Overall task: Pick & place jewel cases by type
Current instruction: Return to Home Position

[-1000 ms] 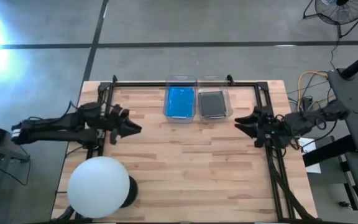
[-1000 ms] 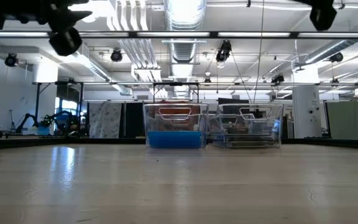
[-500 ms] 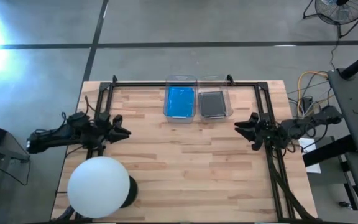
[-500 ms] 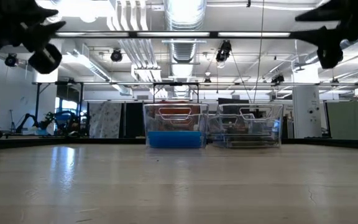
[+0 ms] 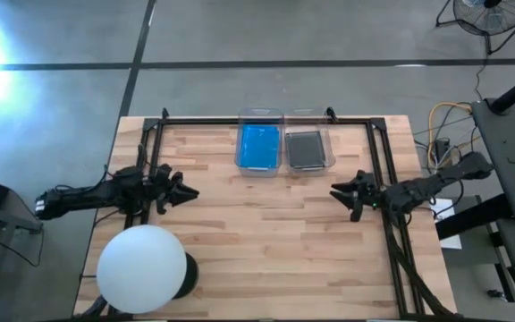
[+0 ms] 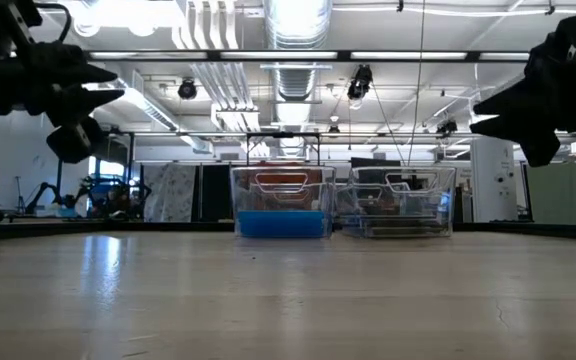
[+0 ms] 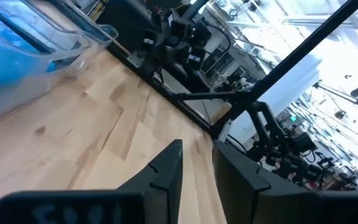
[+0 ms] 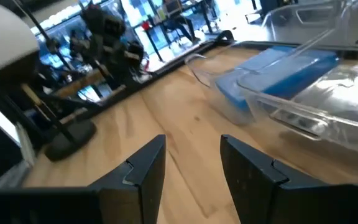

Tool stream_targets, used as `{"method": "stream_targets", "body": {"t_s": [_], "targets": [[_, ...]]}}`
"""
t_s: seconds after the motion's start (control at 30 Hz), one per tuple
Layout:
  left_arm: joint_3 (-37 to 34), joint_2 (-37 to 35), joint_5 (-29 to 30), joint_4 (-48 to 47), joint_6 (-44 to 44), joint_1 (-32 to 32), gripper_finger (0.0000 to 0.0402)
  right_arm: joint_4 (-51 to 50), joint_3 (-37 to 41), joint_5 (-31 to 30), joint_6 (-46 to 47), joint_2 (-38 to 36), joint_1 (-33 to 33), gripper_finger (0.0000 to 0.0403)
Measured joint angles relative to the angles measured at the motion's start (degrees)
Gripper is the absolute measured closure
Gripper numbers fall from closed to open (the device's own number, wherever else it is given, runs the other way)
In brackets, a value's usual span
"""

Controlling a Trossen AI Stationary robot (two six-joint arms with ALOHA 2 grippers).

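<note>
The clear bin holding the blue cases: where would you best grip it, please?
Probably the rim of the bin's outer long wall, from straight above: it is thin, upright and free; the opposite wall stands close beside the other bin.

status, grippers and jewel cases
Left gripper and right gripper open, empty, at the table's sides. Bright blue jewel cases in left clear plastic bin, dark grey jewel cases in right bin. White round dome near left arm.

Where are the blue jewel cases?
In the high view, the bright blue plastic jewel cases lie inside the left clear plastic bin, beside the right bin of grey cases.
</note>
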State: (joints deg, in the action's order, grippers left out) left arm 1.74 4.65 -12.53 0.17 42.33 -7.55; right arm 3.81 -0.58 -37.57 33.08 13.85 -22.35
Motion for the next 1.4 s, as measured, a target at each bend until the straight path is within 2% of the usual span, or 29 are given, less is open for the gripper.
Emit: {"method": "stream_targets", "body": {"t_s": [0.23, 0.47, 0.63, 0.7, 0.97, 1.03, 1.4], "targets": [[-0.13, 1.01, 0.02, 0.26, -0.05, 0.0, 0.0331, 1.04, 0.0, 0.05, -0.07, 2.11, 0.0, 0.0255], [-0.17, -4.57, -0.2, 0.23, -0.24, 2.66, 0.0331, 1.03, 0.0, 0.07, -0.07, 2.4, 0.0, 0.0255], [-0.28, -4.57, -2.1, 1.23, -0.74, 3.44, 0.0331, 1.04, 0.0, 0.08, -0.07, 2.38, -0.02, 0.0255], [-0.5, -4.57, -1.58, 1.15, -6.66, 3.72, 0.0331, 1.03, 0.0, 0.07, -0.07, 2.38, 0.0, 0.0255], [-1.25, -4.59, 10.34, 1.35, -34.57, 7.1, 0.0331, 1.03, -0.03, 0.07, -0.07, 2.38, 0.0, 0.0255], [-1.25, -4.59, 11.64, 1.12, -38.71, 7.91, 0.0331, 1.03, -0.03, 0.07, -0.07, 2.38, 0.0, 0.0255], [-1.31, -4.63, 12.0, 1.58, -33.45, 7.93, 0.0331, 1.03, -0.03, 0.07, -0.07, 2.38, 0.0, 0.0255]]}}
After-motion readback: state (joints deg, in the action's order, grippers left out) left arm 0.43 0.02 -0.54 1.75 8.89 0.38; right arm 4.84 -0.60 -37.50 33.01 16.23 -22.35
